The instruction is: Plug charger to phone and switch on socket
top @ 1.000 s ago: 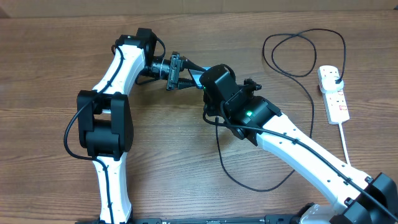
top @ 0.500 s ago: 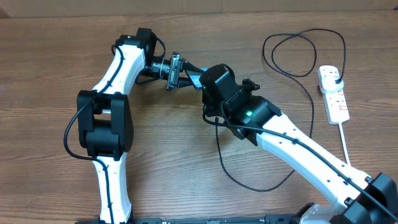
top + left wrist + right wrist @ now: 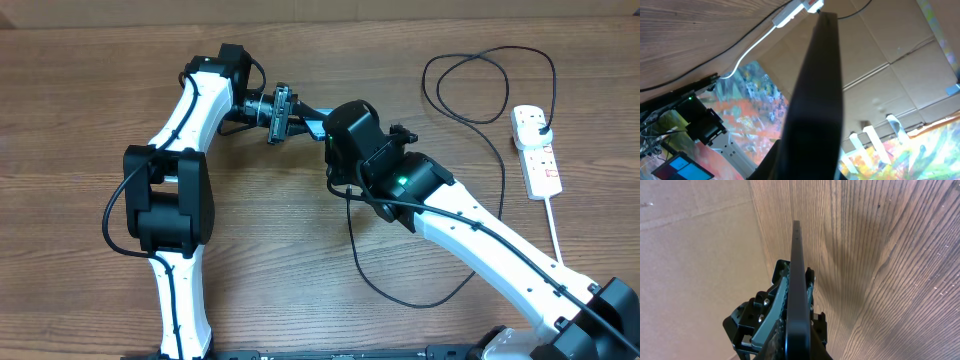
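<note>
the phone [image 3: 796, 280] reaches you only as a thin, dark, smooth slab seen edge-on, with a straight frame and rounded corners; from overhead a sliver of light blue shows on it. it sits above the far middle of the table [image 3: 300, 250], bridging the two arms, and its short axis runs from one gripper to the other, roughly left to right across the table. you cannot tell which end carries the port. your right gripper [image 3: 325, 122] is clamped on the right long side of the phone, which runs straight out from that wrist camera. your left gripper [image 3: 296, 112] has a finger close against each face at the left long side, but you cannot tell whether they are pressing. the table is brown wood with a fine streaked grain, and a plain cardboard wall [image 3: 695, 255] stands behind it. the charger [image 3: 424, 82], a thin black cable, lies in loose loops to the right, and its white plug sits in the far end of the socket [image 3: 535, 150]. the socket is a white, elongated, hard-plastic strip with red marks near the right edge, well apart from the phone, its long axis running near to far and its thick white cord trailing toward you.
</note>
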